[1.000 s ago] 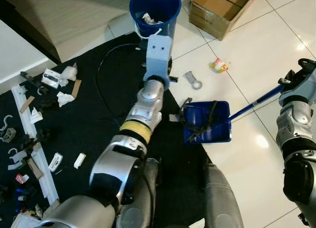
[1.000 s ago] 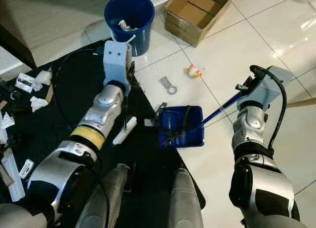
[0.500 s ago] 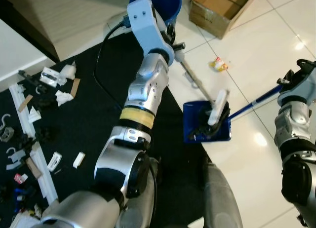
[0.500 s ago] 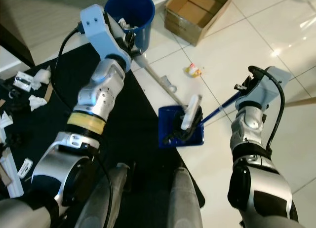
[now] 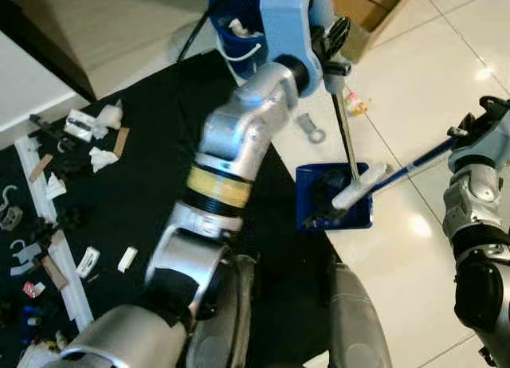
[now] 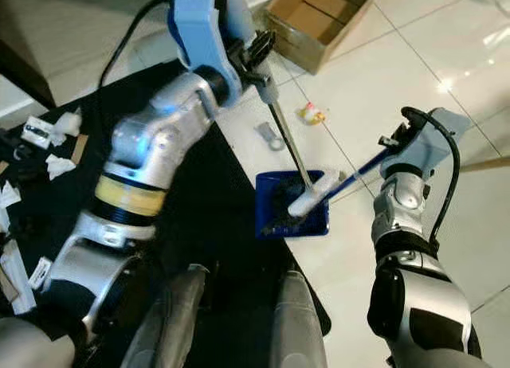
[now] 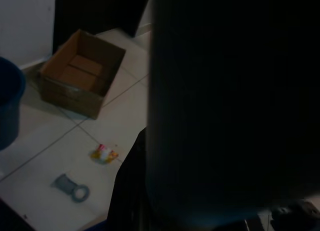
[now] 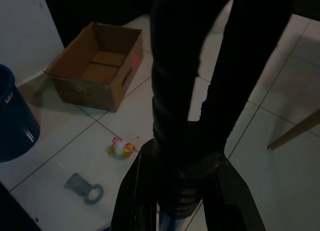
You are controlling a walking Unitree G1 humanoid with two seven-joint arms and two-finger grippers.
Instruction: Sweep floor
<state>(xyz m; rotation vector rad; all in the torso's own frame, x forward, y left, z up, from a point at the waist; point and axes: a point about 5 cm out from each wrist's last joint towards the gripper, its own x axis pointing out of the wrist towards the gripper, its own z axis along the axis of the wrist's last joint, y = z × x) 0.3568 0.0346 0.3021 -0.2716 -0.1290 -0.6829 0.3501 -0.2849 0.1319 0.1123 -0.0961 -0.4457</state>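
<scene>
The blue dustpan sat on the white tile at the edge of the black mat, dark debris inside it. The left gripper was clamped on the top of a small broom, whose pale head was held over the dustpan. The right gripper was closed around the dustpan's long blue handle — beyond the dustpan lay a grey ring-ended part, a yellow wrapper, a cardboard box and a blue bucket
</scene>
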